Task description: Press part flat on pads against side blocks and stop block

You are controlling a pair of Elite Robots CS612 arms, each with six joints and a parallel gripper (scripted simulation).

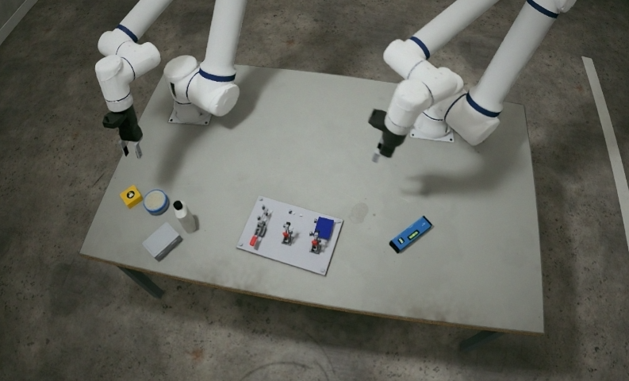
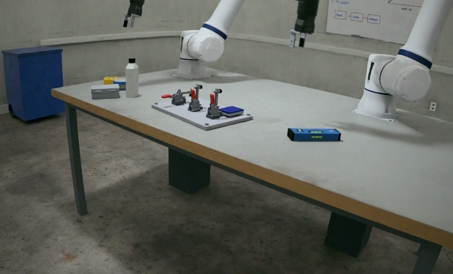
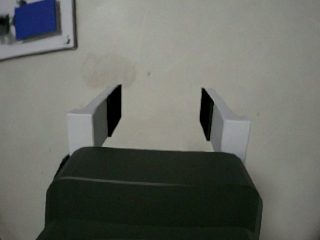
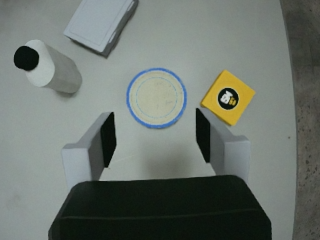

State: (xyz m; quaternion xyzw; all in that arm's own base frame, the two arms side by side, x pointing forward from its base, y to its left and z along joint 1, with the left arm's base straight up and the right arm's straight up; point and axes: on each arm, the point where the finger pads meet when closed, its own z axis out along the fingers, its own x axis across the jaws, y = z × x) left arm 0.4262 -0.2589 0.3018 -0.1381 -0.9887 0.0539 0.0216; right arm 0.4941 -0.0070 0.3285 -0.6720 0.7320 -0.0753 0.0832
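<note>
The part, a blue-topped square block (image 1: 324, 228) (image 2: 231, 110) (image 3: 35, 19), sits on the light fixture plate (image 1: 274, 253) (image 2: 201, 123) (image 3: 45, 44), near one end and beside a toggle clamp (image 2: 213, 111). Whether it lies flat on the pads or touches the stop and side blocks cannot be told; pads and blocks are too small or hidden. My left gripper (image 1: 375, 157) (image 2: 297, 40) (image 3: 161, 102) is open and empty, high above the table and away from the plate. My right gripper (image 1: 131, 151) (image 2: 128, 22) (image 4: 155, 126) is open and empty, high at the opposite end.
Two more red-handled clamps (image 2: 194, 103) (image 2: 178, 98) stand on the plate. A blue level (image 1: 411, 234) (image 2: 313, 135) lies beyond the part's end. A white bottle (image 1: 184, 217) (image 4: 57, 72), grey case (image 1: 162, 240), blue-rimmed disc (image 1: 155, 201) (image 4: 156, 98) and yellow box (image 1: 131, 197) (image 4: 228, 98) stand at the other end.
</note>
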